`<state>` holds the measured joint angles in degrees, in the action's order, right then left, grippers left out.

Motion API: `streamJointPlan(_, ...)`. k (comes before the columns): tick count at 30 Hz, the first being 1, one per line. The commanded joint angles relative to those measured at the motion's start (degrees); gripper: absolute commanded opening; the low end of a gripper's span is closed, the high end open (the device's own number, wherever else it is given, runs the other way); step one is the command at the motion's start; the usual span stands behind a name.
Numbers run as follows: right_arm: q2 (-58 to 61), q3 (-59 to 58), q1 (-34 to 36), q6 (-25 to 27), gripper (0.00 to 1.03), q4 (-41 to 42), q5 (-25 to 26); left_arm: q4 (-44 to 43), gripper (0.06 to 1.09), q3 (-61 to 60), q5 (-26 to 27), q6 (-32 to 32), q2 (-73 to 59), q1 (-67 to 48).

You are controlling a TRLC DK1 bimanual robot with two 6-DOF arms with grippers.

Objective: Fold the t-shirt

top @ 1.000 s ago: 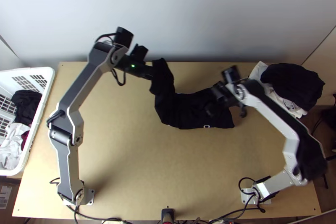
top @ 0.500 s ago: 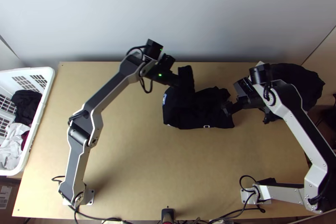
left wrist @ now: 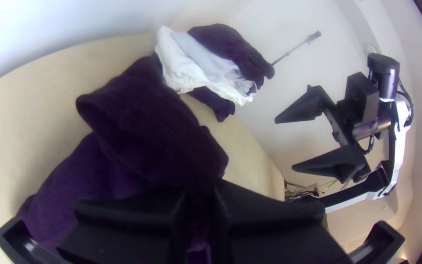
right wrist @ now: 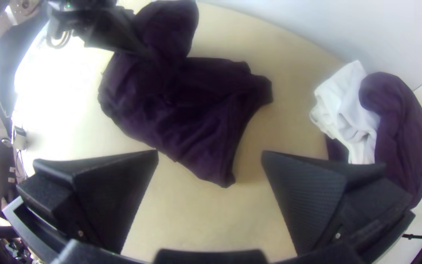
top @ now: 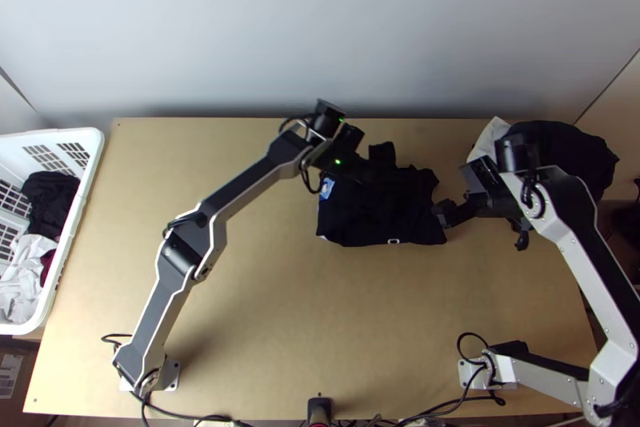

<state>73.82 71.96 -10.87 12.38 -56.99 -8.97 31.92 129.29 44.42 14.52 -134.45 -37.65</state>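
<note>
T-shirt (top: 360, 223): black, lying in the far half of the tabletop (top: 264, 307), a bit right of its middle, long side roughly along the far edge. Partly folded over and wrinkled, not flat; layers overlap toward its left end. Small white mark on its near side, blue-and-white patch by the left end. Left gripper (top: 382, 177): over the shirt, closed on a gathered part of it, fingers nearly together with cloth between them. A flap of the shirt stands up past the fingertips toward the far edge. Right gripper (top: 482, 229): wide open, nothing between the fingers, above the tabletop near the shirt's right end and apart from it; the left wrist view shows its fingers spread too. White cloth (top: 488, 139) and black cloth (top: 560, 157) piled at the tabletop's far right corner. White basket (top: 101, 151) at the left edge, dark and white clothes inside.
</note>
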Motion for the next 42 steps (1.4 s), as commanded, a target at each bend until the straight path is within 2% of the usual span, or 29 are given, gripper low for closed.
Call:
streamJointPlan(1,-2.45,-2.97,1.29,0.45,0.98,0.04,0.10,-7.14,0.09,0.26,-0.48,3.23,-4.68,-1.81)
streamJointPlan(9,-2.81,-5.08,1.29,0.45,0.98,0.04,0.10,-12.94,0.09,1.31,-0.83,5.95,-8.37,-2.52)
streamJointPlan(10,-2.72,-5.25,1.29,0.54,0.98,0.13,0.10,-13.11,0.15,1.40,-0.74,6.13,-8.72,-2.69)
streamJointPlan(11,-2.72,-5.61,1.38,0.63,0.98,0.21,0.10,-13.11,0.33,1.31,-0.48,6.22,-8.90,-2.96)
streamJointPlan(14,-1.66,-6.57,1.91,1.86,0.98,1.80,0.10,-11.71,0.98,1.40,2.51,6.66,-8.02,-4.01)
streamJointPlan(15,-0.96,-6.57,2.17,2.03,0.98,2.76,0.10,-10.56,1.05,1.31,3.21,6.75,-7.05,-4.19)
streamJointPlan(20,4.23,-3.50,1.47,2.65,0.98,8.56,0.10,-3.09,1.05,1.31,3.48,6.92,0.95,-1.90)
streamJointPlan(25,12.40,4.76,-4.77,2.21,0.98,11.20,0.10,4.64,1.05,-0.80,4.27,6.04,10.35,4.60)
streamJointPlan(28,17.76,11.18,-8.90,2.21,0.98,11.20,0.10,10.88,1.04,-2.73,4.79,1.91,14.13,8.29)
streamJointPlan(31,22.59,16.89,-12.24,2.03,0.98,11.20,0.10,20.11,1.04,-3.61,4.71,-5.03,14.39,10.84)
streamJointPlan(33,25.14,19.18,-13.65,2.03,0.98,11.20,0.10,23.19,1.04,-5.63,4.62,-8.64,14.04,11.28)
streamJointPlan(37,28.57,16.89,-14.17,1.59,0.98,11.20,0.01,23.19,1.04,-10.55,4.00,-11.98,12.90,9.79)
streamJointPlan(42,26.20,3.80,-8.99,2.12,0.98,14.72,-0.08,21.78,1.04,-10.20,2.42,-12.50,8.42,6.54)
